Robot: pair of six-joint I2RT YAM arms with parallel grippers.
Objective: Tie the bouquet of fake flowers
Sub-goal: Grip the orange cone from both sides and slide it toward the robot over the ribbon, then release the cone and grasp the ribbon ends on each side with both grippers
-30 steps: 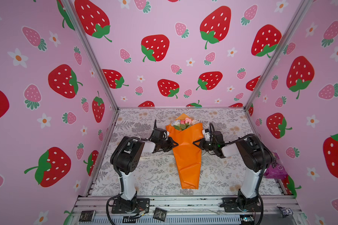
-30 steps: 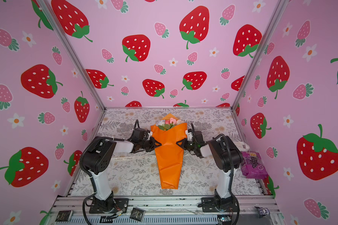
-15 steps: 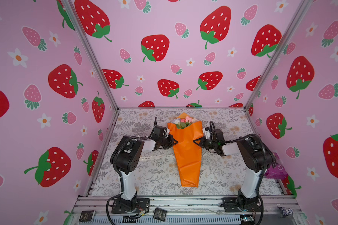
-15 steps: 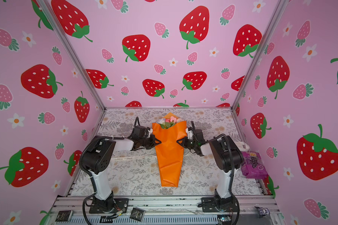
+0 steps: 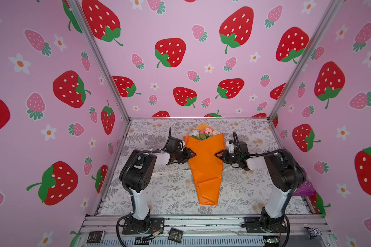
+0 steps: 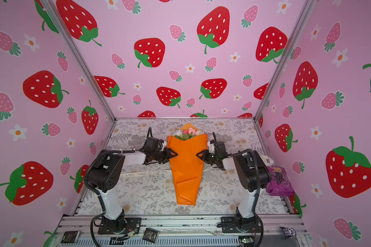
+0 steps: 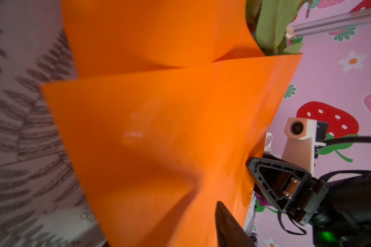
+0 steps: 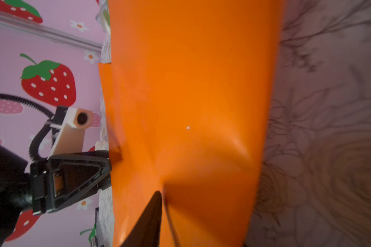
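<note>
Up close, the left wrist view shows only one dark finger (image 7: 225,222) of the left claw (image 5: 193,154), laid against the orange paper cone (image 5: 205,171). Its partner is hidden by the paper, so I cannot tell whether that claw is apart or pinched together. The right wrist view gives the same for the right claw (image 5: 216,154): a single finger (image 8: 150,216) at a crease in the paper, and again no telling.

Each wrist view also catches the opposite claw. The right claw (image 7: 253,166) presses a dent into the cone's edge. The left claw (image 8: 108,162) meets the other edge, with what looks like a small flap of paper at its tip. Both top views set the two claws level with each other, tips touching the cone's left and right edges.

The cone holds the bouquet (image 5: 202,134). Pink and white blooms show at its mouth in both top views, and green leaves (image 7: 272,25) show there in the left wrist view.

The cone lies flat on the flower-print tablecloth (image 5: 159,192), midway between the arms. Its long axis runs front to back, with the blooms toward the back wall and the narrow folded end toward the arm bases. A cream ribbon (image 5: 159,173) lies on the cloth beneath the left arm, reaching toward the cone. A purple packet (image 6: 280,181) by the right wall shows plainly in a top view. Where the right arm stands in front of it, only a sliver of the purple packet (image 5: 304,189) shows.
</note>
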